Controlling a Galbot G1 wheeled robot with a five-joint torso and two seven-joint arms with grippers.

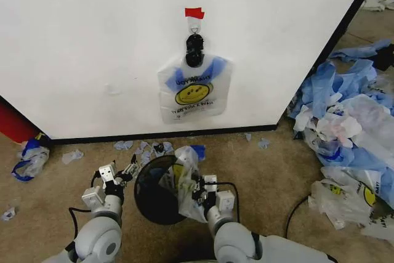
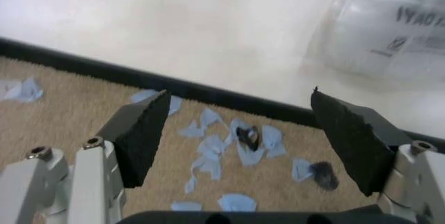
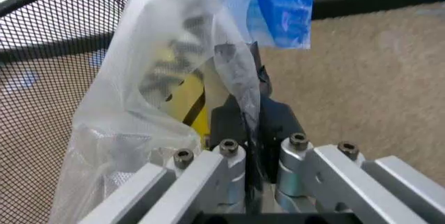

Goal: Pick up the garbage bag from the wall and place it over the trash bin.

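Garbage bag (image 1: pixel 184 183) is pinched in the right gripper (image 1: pixel 198 190), draped over the right rim of the trash bin (image 1: pixel 151 204), which stands on the carpet near the robot, between the two arms. Right arm reaches forward low; in its wrist view the pads are closed tight on a fold of thin translucent plastic (image 3: pixel 174 94), a blue handle (image 3: pixel 282 10) sticking up beyond, black mesh (image 3: pixel 49 78) beside it. Yellow and dark print shows through the film but is too crumpled to read.

Left arm reaches forward low at the bin's left side; left gripper (image 1: pixel 126 170) spread wide with nothing between the pads (image 2: pixel 143 135), facing blue scraps (image 2: pixel 222 146) along the black base strip (image 2: pixel 208 91).

On the wall (image 1: pixel 92 47), farther off, a second bag (image 1: pixel 194 93) hangs from a black clip (image 1: pixel 194 50) under red tape (image 1: pixel 194 13). Yellow smiley face, "THANK YOU" print seen upside down; smaller lines illegible.

Heap of blue and white plastic sheets (image 1: pixel 351 121) lies far right.
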